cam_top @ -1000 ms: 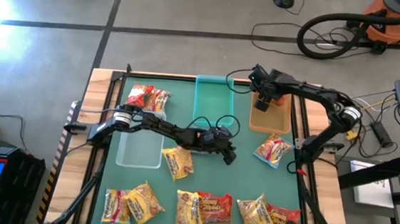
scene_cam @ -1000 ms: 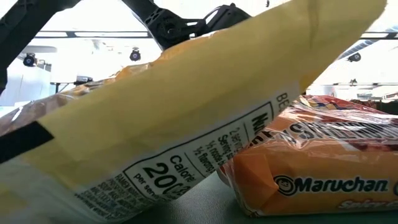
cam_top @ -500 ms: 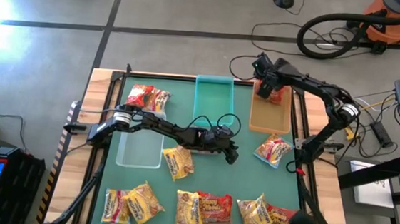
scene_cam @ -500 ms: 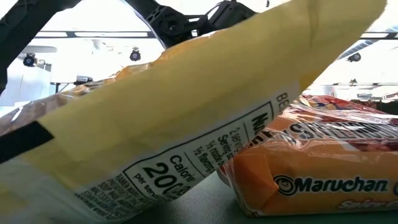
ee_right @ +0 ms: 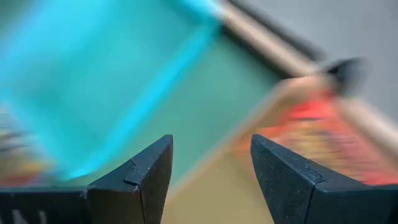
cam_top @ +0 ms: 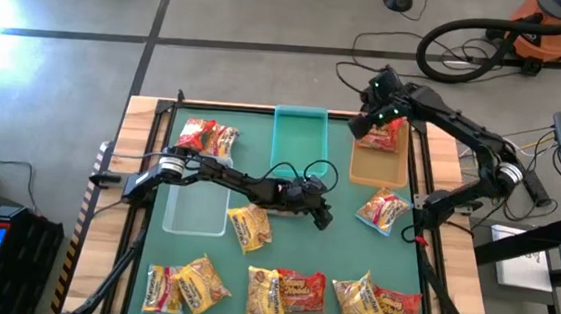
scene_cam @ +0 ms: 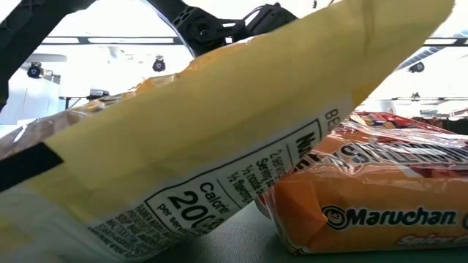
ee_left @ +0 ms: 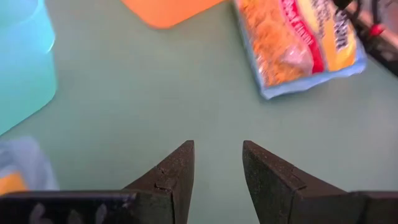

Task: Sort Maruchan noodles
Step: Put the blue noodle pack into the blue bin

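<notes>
The right gripper [cam_top: 373, 109] hangs above the far end of the tan tray [cam_top: 377, 163], its two fingers [ee_right: 140, 180] spread apart with nothing between them. Just beside it, in that same far end of the tray, lies a red noodle packet [cam_top: 385, 134], free of the fingers. The teal tray [cam_top: 299, 138] sits just to the left of this gripper.

The left gripper [cam_top: 322, 216] hovers low over the middle of the green table [cam_top: 339, 242], its fingers [ee_left: 176, 172] partly parted and holding nothing; bare table shows between them. Ahead of it, to its right, lies a blue-edged packet with a red band [cam_top: 384, 210], near but apart. Just behind and to its left rests a yellow packet [cam_top: 250, 227], and beyond that the clear tray [cam_top: 196, 207], with a red packet and an orange-and-yellow one at its far end.

Along the near edge of the table, well apart from both grippers, a row of yellow and red packets [cam_top: 280, 291] lies spread out. In the low view, two of these fill the frame: a yellow packet [scene_cam: 183, 168] leaning over an orange Maruchan one [scene_cam: 380, 212].
</notes>
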{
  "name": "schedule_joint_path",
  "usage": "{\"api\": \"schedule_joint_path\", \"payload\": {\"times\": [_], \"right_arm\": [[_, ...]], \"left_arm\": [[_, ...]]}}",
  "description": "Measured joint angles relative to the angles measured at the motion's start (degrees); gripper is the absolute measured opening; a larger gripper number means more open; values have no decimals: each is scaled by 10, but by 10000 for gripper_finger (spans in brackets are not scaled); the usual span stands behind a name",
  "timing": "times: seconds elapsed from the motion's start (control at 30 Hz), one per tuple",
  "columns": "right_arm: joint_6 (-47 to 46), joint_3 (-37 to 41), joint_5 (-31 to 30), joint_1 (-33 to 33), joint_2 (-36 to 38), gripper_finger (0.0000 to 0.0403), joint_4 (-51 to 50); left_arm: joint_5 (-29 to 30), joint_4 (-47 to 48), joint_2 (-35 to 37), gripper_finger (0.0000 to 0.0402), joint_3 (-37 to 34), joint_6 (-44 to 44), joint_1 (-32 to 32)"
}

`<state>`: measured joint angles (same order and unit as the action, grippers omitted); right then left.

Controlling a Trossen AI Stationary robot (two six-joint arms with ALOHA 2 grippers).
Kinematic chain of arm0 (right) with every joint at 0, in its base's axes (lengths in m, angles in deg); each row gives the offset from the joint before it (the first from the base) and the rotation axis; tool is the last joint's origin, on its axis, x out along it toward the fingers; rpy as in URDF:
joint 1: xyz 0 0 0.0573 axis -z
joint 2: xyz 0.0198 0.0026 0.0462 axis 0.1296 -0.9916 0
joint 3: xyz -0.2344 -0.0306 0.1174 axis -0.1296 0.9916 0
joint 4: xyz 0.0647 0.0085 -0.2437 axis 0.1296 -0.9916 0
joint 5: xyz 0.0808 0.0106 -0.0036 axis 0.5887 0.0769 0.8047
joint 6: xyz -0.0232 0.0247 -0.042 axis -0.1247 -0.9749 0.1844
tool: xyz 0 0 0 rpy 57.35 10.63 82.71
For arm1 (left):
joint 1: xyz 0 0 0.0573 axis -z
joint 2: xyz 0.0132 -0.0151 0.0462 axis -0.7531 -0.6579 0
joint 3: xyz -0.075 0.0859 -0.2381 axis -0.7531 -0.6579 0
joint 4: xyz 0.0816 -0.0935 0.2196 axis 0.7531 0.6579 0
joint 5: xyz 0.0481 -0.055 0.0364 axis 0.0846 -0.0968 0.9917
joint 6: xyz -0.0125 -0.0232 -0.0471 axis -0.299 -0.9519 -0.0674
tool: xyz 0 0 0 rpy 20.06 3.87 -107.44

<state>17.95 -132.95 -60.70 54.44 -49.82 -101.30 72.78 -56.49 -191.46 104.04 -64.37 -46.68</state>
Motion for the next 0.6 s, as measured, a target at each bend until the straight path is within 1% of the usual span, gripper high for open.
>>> {"api": "schedule_joint_path", "payload": {"times": [0.03,0.2,0.3,0.43,0.6], "right_arm": [[-11,8,11,-11,12,206,0],[-73,63,3,-91,79,206,8],[-132,107,0,-146,119,206,42],[-222,165,-40,-222,159,205,88],[-330,232,-84,-317,184,206,156]], "left_arm": [[0,7,2,119,0,3,0],[0,33,15,119,0,27,7],[0,55,24,119,0,41,12],[2,94,38,119,1,45,18],[2,148,44,119,0,45,30]]}}
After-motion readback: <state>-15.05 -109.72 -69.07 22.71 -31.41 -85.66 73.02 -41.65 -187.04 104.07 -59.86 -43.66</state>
